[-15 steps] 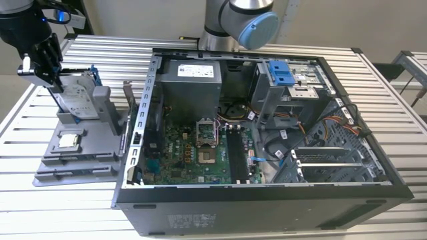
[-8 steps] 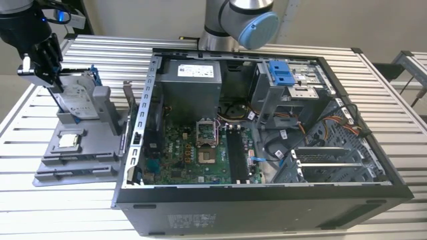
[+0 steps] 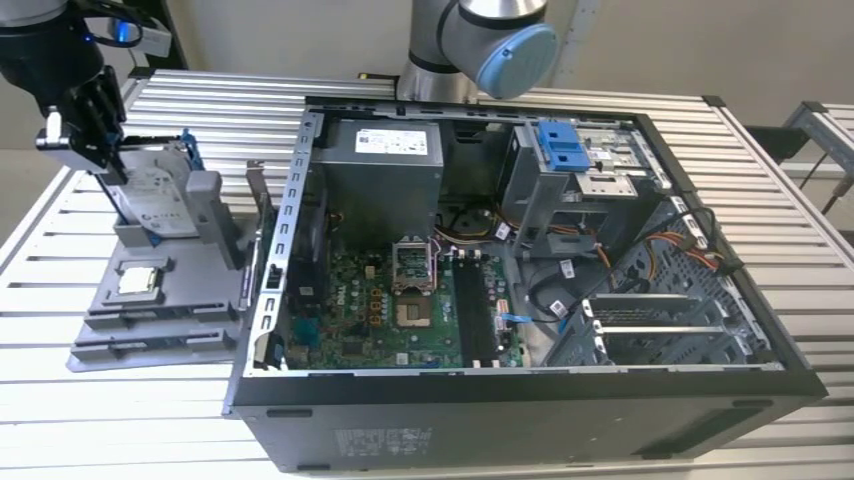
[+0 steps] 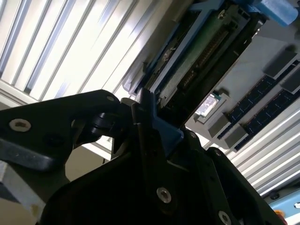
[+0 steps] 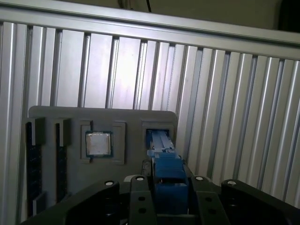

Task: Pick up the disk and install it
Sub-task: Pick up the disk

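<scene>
disk point(image 3: 158, 205): upright between your claw's fingers, lower edge seemingly in its slot.
claw point(image 5: 165, 190): clamped on the disk's blue frame, likely a handle that spares the drive.
tray point(image 3: 200, 292): under the claw, propping the disk upright for you.

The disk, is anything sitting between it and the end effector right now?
Nothing visible does. In the first wrist view the end effector is closed on the blue bracket of the disk, which stands in the grey holder on the exterior view's left.
</scene>
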Robot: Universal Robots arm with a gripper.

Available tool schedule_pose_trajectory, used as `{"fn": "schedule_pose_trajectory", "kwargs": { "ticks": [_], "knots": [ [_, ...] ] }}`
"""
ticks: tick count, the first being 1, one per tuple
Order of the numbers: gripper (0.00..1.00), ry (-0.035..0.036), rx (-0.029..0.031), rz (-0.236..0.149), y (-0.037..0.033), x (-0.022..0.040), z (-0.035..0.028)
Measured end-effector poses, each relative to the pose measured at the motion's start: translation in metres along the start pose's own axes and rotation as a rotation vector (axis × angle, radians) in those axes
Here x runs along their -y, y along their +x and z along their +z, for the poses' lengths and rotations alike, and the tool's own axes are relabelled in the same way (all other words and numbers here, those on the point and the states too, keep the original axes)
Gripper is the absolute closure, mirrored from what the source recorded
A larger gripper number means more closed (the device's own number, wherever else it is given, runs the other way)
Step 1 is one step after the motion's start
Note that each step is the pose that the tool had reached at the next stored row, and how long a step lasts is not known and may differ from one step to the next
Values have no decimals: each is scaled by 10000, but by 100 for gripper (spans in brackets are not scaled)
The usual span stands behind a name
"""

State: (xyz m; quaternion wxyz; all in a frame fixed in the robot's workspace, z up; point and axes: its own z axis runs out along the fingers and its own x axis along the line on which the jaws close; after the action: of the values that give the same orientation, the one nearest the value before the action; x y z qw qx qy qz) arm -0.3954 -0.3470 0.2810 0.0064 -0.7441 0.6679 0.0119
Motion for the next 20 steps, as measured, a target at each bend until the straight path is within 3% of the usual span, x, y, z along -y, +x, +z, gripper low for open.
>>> {"fn": "schedule_pose_trajectory", "kwargs": {
  "ticks": [7, 20],
  "knots": [
    [100, -4, 5, 13, 35, -4, 4],
    [100, -1, 29, 13, 37, -4, 5]
  ]
}}
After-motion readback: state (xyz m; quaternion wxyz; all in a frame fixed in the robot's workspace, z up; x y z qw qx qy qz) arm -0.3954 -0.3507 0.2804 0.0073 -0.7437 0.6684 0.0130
